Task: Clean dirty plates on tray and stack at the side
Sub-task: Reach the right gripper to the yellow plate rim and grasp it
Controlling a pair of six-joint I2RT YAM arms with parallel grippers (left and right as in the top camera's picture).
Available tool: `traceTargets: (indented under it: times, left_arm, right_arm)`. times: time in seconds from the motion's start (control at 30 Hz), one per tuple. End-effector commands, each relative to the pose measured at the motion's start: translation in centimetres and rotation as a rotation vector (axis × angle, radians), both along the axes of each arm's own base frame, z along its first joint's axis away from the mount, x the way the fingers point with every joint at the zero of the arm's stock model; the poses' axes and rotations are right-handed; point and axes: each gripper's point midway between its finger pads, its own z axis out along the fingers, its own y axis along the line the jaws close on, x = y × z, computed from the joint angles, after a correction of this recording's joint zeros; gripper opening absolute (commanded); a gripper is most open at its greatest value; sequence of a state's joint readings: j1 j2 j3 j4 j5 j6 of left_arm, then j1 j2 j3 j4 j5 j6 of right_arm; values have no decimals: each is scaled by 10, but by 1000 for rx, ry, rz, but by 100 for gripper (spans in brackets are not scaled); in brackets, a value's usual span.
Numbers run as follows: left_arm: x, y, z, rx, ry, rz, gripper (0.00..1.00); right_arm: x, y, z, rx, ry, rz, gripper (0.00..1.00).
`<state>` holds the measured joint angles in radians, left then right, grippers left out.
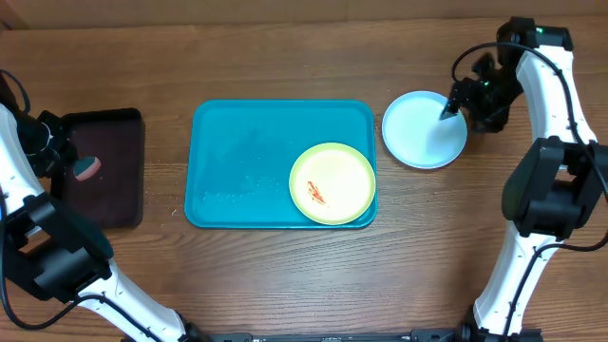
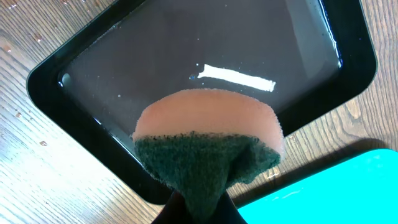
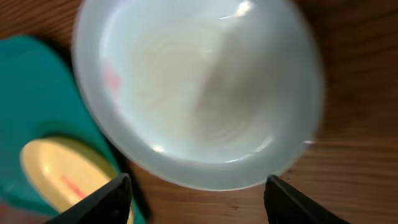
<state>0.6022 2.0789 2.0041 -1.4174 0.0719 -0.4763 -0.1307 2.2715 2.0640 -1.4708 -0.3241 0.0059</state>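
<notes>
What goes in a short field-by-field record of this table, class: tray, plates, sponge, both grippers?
Tray: large turquoise rectangular plastic tray, mid-table.
Plate one: round yellow-green plastic plate, on the tray's right end, orange smear.
Plate two: round light blue plastic plate, on the wooden table, right of the tray.
Sponge: pink with green scourer, above small black tray.
Left gripper: shut on sponge.
Right gripper: open, at plate two's edge.

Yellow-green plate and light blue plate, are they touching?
Apart. Overhead view shows the yellow-green plate inside the tray and the light blue plate outside it, with the tray's rim between them.
</notes>
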Motion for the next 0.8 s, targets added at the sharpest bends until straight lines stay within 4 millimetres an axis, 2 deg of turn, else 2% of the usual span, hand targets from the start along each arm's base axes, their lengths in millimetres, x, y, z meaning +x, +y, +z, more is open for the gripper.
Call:
traceTargets:
  times: [0.0,0.1,0.17,0.3,0.5,0.6,0.77]
  left_arm:
    - [1,-2,1,-5,-6,-8,4]
    - [2,-3,1,-5,-6,-11,4]
    - [2,-4,1,-5,-6,-15,4]
    - [5,-8,1,-4,-6,-28,4]
    - [7,-10,1,-2,-9,-36,4]
    - [8,-10,1,-2,-9,-37,4]
    - [8,-10,1,0,-13,-37,4]
  right_arm:
    - [-4,69,11,188,-100,305,70]
    - [-11,103,7,193,-146,502,70]
    - [-15,123,-4,147,-160,601,69]
    - [-20,142,-31,-22,-152,728,69]
    - [-28,180,-54,-98,-180,852,67]
    - [-32,186,-63,-105,-181,871,57]
    - [-44,182,-79,-115,-141,880,58]
